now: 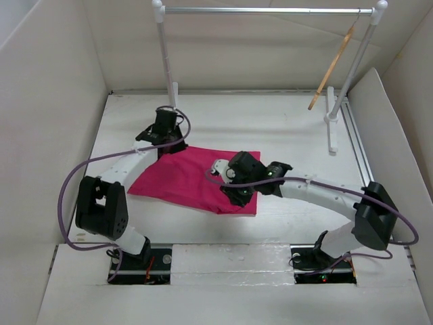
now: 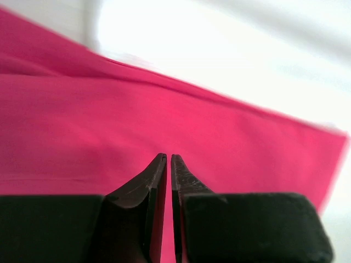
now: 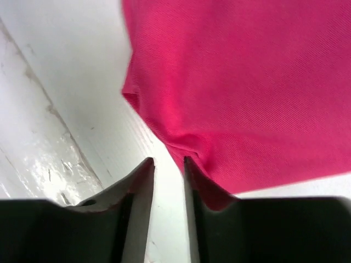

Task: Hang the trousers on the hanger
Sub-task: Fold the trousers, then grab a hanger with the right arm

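The magenta trousers (image 1: 189, 177) lie folded flat on the white table, left of centre. My left gripper (image 1: 167, 143) is at their far left corner. In the left wrist view its jaws (image 2: 169, 155) stand almost together with pink cloth (image 2: 192, 120) in the thin gap. My right gripper (image 1: 233, 196) is at the trousers' near right edge. In the right wrist view it (image 3: 168, 160) is slightly open over bare table, one finger above the cloth's edge (image 3: 247, 82). The tan wooden hanger (image 1: 333, 64) hangs from the rail at the far right.
A white-posted rack with a grey rail (image 1: 264, 10) stands at the back, its feet (image 1: 331, 132) on the table. White walls enclose the table on the left, right and back. A metal track (image 1: 358, 145) runs along the right side.
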You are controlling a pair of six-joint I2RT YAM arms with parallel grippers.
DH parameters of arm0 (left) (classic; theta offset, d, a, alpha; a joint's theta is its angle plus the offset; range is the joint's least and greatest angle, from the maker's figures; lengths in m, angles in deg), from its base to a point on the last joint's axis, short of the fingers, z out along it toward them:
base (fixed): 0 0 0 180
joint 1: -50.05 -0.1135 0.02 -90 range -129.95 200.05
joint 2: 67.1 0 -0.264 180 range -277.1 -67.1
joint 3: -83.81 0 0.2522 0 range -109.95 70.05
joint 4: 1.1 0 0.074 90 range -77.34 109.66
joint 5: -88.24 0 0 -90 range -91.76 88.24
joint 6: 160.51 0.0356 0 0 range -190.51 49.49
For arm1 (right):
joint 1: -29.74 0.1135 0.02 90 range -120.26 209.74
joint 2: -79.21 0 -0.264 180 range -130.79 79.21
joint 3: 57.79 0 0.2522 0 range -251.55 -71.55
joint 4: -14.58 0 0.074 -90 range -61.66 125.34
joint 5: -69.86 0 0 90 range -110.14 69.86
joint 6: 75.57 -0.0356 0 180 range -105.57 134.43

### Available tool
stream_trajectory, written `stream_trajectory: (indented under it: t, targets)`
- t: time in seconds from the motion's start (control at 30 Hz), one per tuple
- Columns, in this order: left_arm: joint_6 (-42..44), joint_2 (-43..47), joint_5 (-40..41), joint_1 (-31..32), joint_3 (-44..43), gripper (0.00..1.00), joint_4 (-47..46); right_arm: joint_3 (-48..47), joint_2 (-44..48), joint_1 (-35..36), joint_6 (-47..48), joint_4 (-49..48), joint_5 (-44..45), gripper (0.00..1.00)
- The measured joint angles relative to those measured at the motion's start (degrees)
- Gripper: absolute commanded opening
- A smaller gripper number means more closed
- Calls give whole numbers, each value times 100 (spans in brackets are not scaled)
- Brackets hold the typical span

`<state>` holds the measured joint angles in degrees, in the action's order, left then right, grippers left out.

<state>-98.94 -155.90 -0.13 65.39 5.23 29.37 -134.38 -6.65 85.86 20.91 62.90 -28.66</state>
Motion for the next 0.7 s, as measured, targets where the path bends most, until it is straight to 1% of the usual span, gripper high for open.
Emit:
stream_trajectory:
  t: [0.03, 0.07, 0.1, 0.17, 0.23, 0.33, 0.43, 0.5, 0.53, 0.6, 0.63, 0.67, 0.7]
  targets:
    - [2, 61, -90, 179, 13, 5, -22, 50, 109, -114, -7, -39, 0, 10]
    - [-7, 105, -205, 345, 72, 5, -92, 142, 188, -238, -13, -120, -4, 0]
    - [-13, 116, -308, 448, 162, 5, -155, 280, 232, -389, -50, -225, -2, 0]
    - [-33, 94, -435, 442, 402, 4, -232, 595, 214, -623, -118, -466, 39, 0]
    - [-46, 9, -509, 282, 667, 4, -243, 970, 133, -807, -190, -654, 107, 0]
    - [-48, -186, -562, -22, 1001, 1, -232, 1434, -4, -890, -339, -841, 146, 0]
    - [-72, -328, -527, -192, 1156, 0, -227, 1541, -46, -890, -444, -973, 157, 0]
    - [-72, -319, -544, -195, 1154, 0, -238, 1462, 4, -890, -459, -866, 190, 0]
    - [-70, -293, -581, -195, 1147, 0, -238, 1353, 50, -890, -452, -732, 229, 5]
    - [-66, -212, -695, -190, 1119, 0, -223, 911, 216, -925, -400, -260, 345, 24]
    - [-63, -155, -726, -179, 1060, 0, -170, 175, 393, -986, -273, 170, 516, 49]
    - [-61, -90, -748, -160, 964, 0, -127, 129, 409, -994, -271, 175, 527, 49]
    - [-50, -17, -723, -96, 804, 0, -44, -452, 535, -1082, -173, 369, 656, 58]
